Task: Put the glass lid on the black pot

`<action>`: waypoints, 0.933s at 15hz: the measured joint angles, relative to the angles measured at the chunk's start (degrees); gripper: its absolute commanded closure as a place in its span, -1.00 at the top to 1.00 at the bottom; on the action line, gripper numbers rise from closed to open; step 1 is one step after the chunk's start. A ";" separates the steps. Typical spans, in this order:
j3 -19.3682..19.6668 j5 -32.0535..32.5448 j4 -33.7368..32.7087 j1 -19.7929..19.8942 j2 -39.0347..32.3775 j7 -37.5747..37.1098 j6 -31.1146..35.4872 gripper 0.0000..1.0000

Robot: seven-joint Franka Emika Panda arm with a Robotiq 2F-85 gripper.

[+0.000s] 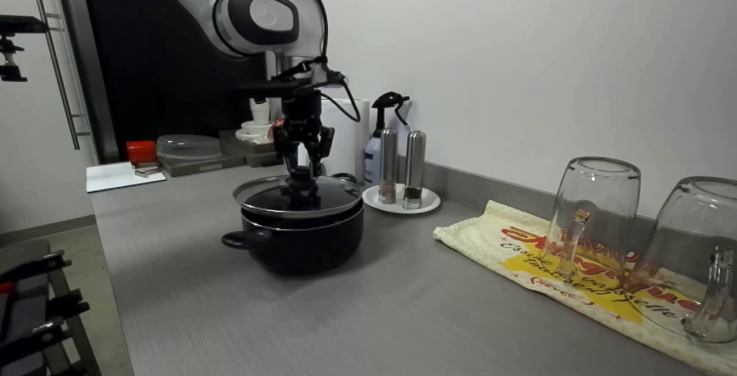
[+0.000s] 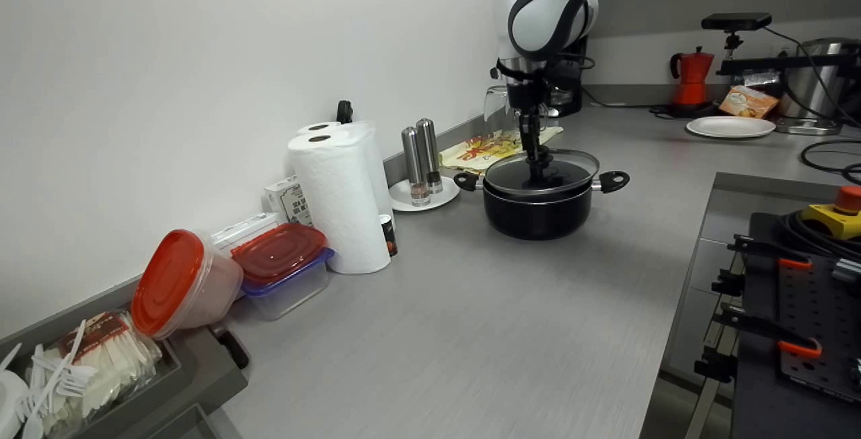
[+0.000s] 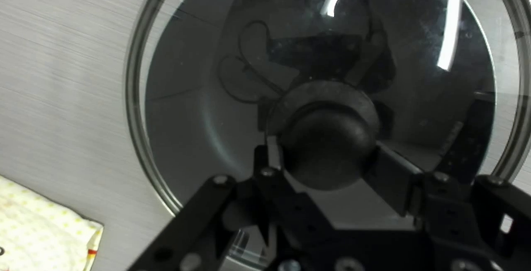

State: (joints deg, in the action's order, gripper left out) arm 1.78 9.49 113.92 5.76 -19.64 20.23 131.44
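lid point(image 1: 270, 198) is over the pot point(image 1: 311, 249), by my reading not seated yet: in both exterior views its rim shows just above the pot's, a dark band between. contact at some point of the edge: cannot tell. gripper point(image 1: 304, 170) pinches the lid's knob point(image 3: 327, 148), pads point(image 3: 391, 178) on either side of it in the wrist view. lid near level, roughly centred. so the grip and the bringing-over look done; left, i judge, are a last short lowering, letting go, backing off upward.

writing: arm point(image 2: 545, 22) reads "frank", rest out of sight. cloth point(image 1: 527, 266) has red and black script, one word perhaps "vaisselle". box point(image 2: 289, 200) beside the rolls point(image 2: 340, 197): print too small.
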 measured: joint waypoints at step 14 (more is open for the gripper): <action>0.09 -0.02 0.09 0.07 -0.48 -2.50 0.75 -0.49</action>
State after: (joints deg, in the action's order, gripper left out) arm 1.87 9.47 114.01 5.83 -20.13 17.73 132.19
